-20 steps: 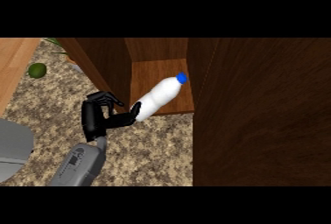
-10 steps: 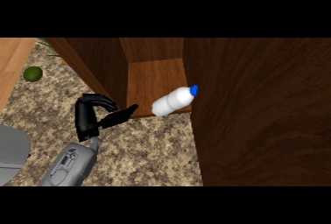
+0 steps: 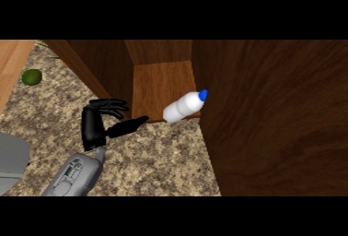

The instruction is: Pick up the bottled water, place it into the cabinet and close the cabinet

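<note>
Lying just right of the open left hand (image 3: 102, 122), bottled water (image 3: 182, 107).

Speckled brown-and-cream stone worktop (image 3: 163, 156) fills the near-left ground. Big dark wood panel (image 3: 272, 115) takes up the whole right side, grain running near to far. At far centre, lighter wood surface (image 3: 159, 87) sits between dark wood walls. Far left: strip of pale orange wood (image 3: 12, 69) along the worktop edge, w/ a small round green object (image 3: 31, 76) just beside it. Light's even, soft, no hard shadows.
</note>
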